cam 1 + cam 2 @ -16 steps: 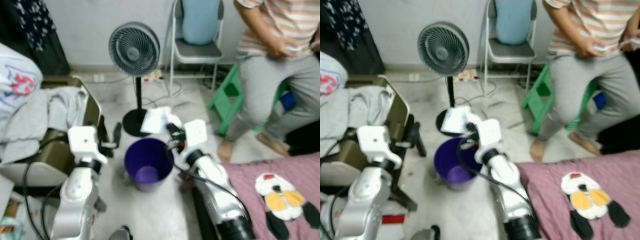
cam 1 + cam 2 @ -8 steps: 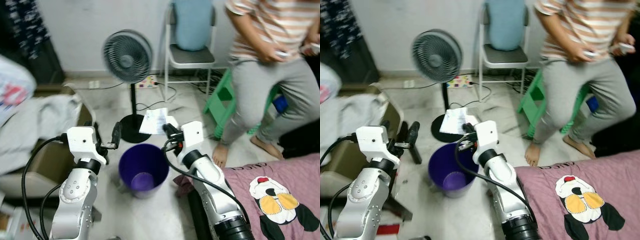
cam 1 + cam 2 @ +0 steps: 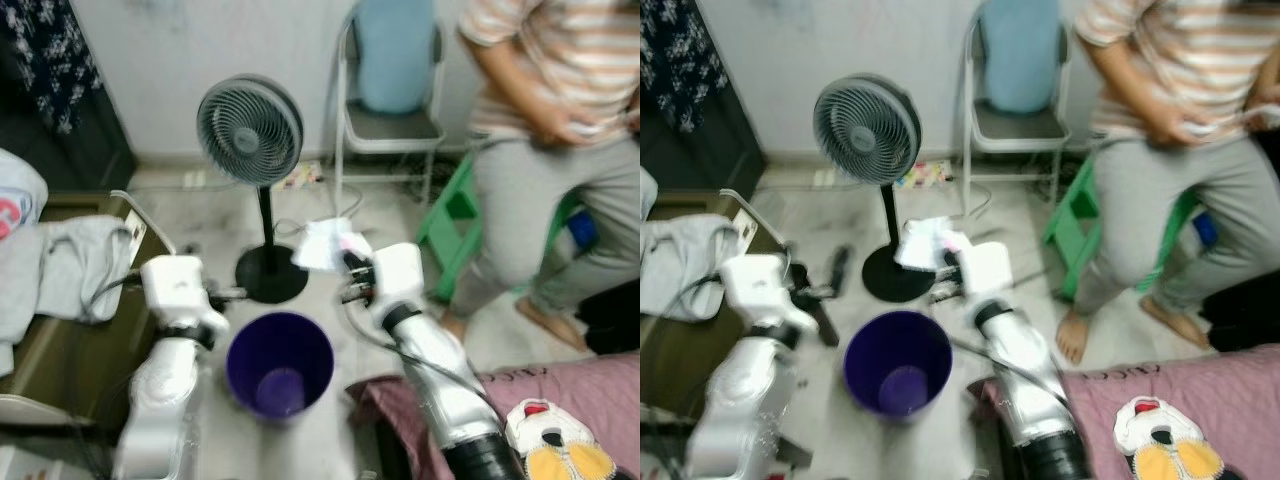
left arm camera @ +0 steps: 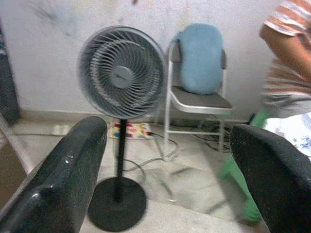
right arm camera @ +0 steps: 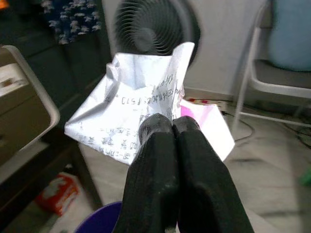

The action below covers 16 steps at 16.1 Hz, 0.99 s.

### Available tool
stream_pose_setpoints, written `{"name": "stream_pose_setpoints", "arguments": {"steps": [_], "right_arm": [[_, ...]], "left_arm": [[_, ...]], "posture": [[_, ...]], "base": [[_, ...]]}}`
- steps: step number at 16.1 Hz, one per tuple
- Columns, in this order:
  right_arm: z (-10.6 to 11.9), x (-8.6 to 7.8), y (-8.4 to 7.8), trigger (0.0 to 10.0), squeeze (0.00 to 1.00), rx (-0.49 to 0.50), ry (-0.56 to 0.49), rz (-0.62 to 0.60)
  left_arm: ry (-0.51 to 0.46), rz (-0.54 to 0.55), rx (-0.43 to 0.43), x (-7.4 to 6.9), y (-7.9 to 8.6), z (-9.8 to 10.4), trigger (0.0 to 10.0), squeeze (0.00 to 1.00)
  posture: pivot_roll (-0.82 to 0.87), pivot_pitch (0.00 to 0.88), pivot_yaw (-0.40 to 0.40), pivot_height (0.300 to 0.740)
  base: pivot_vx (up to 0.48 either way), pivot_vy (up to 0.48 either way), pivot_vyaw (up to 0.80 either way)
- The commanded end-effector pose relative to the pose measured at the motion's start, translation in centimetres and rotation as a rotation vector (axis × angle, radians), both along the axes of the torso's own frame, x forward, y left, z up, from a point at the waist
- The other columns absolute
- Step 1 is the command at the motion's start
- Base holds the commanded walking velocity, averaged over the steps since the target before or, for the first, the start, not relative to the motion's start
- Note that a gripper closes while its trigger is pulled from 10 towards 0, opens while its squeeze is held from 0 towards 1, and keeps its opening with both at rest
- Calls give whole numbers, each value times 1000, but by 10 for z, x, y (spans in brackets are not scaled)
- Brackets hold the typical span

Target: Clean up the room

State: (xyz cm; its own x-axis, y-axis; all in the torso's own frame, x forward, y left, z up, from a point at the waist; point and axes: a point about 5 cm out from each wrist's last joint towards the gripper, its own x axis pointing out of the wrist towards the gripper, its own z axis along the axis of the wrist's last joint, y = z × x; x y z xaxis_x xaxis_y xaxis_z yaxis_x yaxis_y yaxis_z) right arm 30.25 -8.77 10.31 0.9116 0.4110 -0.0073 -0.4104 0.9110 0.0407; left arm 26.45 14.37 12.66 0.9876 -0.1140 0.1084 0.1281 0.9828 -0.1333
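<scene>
A purple bin (image 3: 279, 365) stands open on the floor between my two arms. My right gripper (image 5: 172, 124) is shut on a crumpled sheet of white paper with print and a pink patch (image 5: 141, 104). In the head views the paper (image 3: 322, 243) hangs just past the bin's far rim, in front of the fan's base. My left gripper (image 4: 170, 160) is open, its fingers wide apart with nothing between them. It is held beside the bin's left rim (image 3: 232, 294).
A standing fan (image 3: 250, 120) rises right behind the bin. A folding chair with a blue cushion (image 3: 395, 100) stands by the wall. A person (image 3: 560, 150) stands at the right by a green stool (image 3: 452, 205). A purple bed with a plush toy (image 3: 560, 450) is at lower right, a box with clothes (image 3: 70, 260) at left.
The view has shifted and blurred as the camera moved. The right gripper still holds the paper near the bin's far rim. The person stands as before.
</scene>
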Motion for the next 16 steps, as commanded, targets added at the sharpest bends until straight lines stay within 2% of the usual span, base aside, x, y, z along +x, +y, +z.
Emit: {"name": "stream_pose_setpoints", "arguments": {"steps": [1,4,8,12,16], "right_arm": [[6,1,11,10000,0,16,-19,29],[8,0,13,10000,0,20,-30,45],[8,0,15,10000,0,19,-33,48],[6,0,15,10000,0,21,-19,35],[-2,5,6,10000,0,-27,14,-68]], "left_arm": [[-6,24,18,0,8,2,10000,0],[-3,30,24,0,10,2,10000,0],[3,34,34,-2,12,0,10000,0],[8,-45,60,-10,20,-7,10000,0],[27,-185,91,-17,23,-11,10000,0]], "posture": [[-10,111,-57,740],[-8,112,-58,740],[-8,112,-58,740],[-3,119,-51,740],[-3,122,-48,740]], "base": [[0,0,0],[0,0,0],[0,0,783],[0,0,541],[0,0,0]]}}
